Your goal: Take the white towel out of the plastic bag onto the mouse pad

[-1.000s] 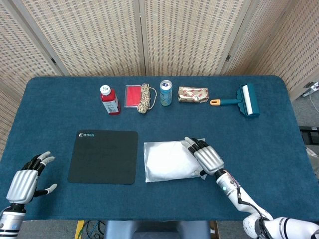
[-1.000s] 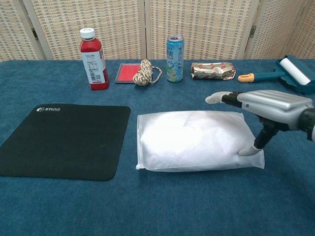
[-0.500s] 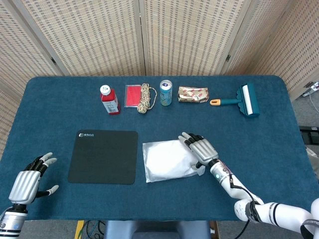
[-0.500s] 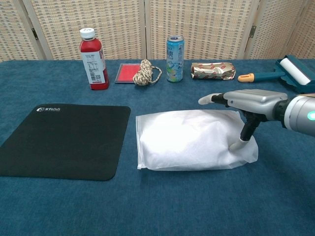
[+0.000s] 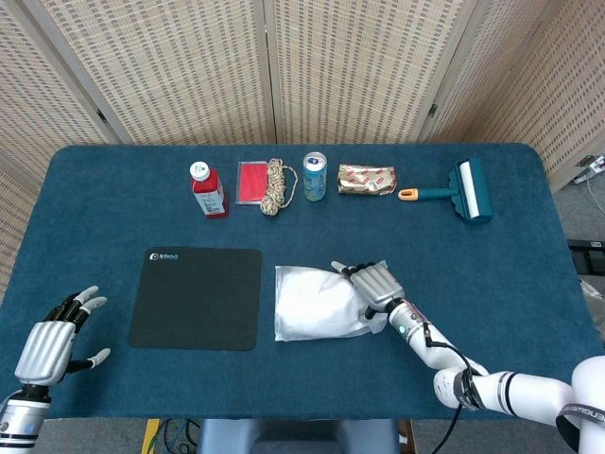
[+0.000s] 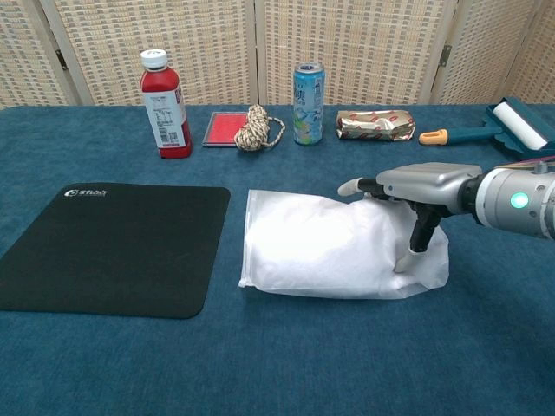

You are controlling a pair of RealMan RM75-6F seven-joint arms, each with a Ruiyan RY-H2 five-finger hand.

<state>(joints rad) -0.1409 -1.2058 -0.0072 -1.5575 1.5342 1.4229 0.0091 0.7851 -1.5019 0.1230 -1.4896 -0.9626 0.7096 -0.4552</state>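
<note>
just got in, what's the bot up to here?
The right hand rests on the right end of the plastic bag, thumb pressing into it. The white towel is inside, and the bag lies just right of the black mouse pad, which has nothing on it. The left hand is open at the table's near-left edge, holding nothing.

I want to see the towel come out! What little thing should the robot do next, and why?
Probably close the right hand to grip the plastic bag. It rests on the bag's right end, and the white towel is still inside, beside the mouse pad.
</note>
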